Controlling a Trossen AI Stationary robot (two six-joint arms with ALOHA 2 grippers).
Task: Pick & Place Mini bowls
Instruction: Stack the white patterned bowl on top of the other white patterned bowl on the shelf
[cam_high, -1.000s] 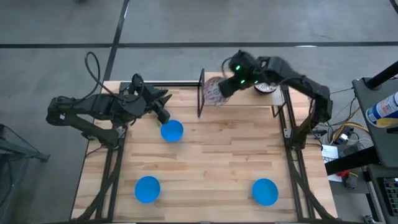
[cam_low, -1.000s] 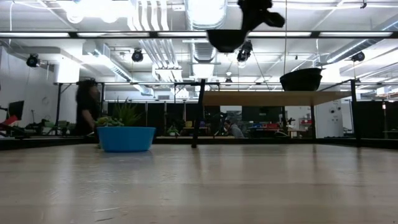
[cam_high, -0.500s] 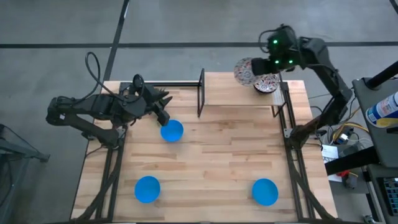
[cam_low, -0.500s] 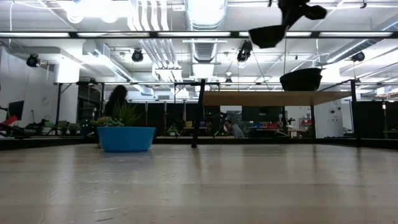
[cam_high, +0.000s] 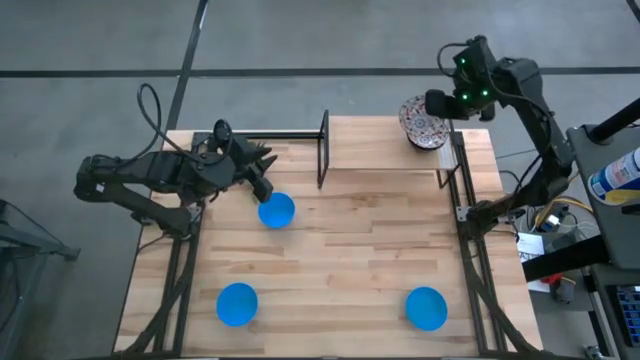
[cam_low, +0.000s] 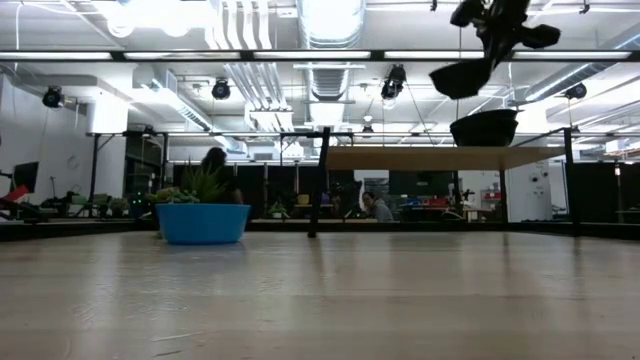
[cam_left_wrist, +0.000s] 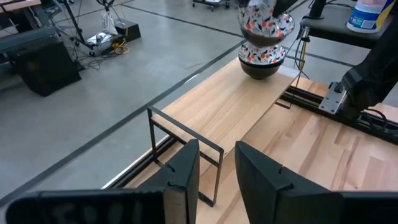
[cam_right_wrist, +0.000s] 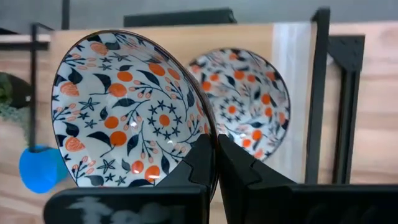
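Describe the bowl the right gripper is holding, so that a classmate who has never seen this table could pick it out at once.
Start at the raised wooden shelf along the table's far edge and go to its right end. Above it the right gripper is shut on the rim of a floral bowl, held in the air. An identical floral bowl sits on the shelf below; the held one is tilted and rests on nothing.
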